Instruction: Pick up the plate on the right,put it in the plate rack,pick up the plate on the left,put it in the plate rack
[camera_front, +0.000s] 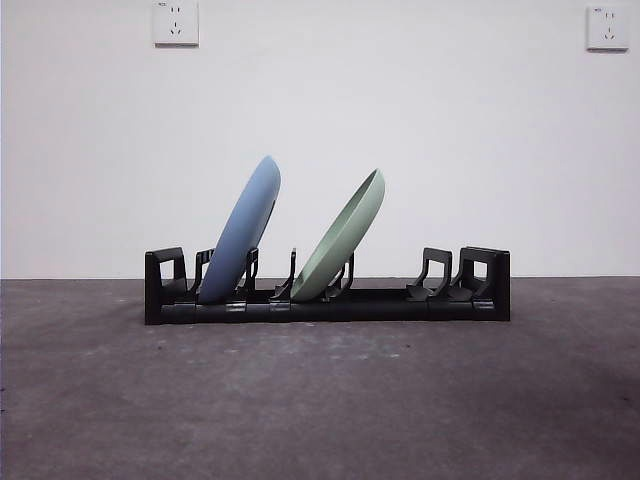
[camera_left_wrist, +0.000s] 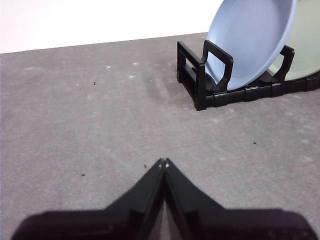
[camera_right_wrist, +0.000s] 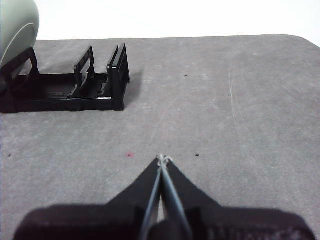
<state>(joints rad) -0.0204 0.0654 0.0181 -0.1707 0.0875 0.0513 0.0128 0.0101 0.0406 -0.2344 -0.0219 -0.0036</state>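
Front view: blue plate and green plate are leaning between prongs of the plate rack on the desk. Left pincer and right pincer are hovering clenched and empty, well apart from the rack. Both placements appear finished; no further move seems needed.

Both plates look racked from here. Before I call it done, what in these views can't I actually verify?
- Blue plate: bottom rim hidden behind the plate rack prongs in the front view; top cut off by the frame edge in the left wrist view.
- Green plate: mostly hidden behind the blue plate in the left wrist view, cut off at the edge in the right wrist view.
- Neither hand appears in the front view.
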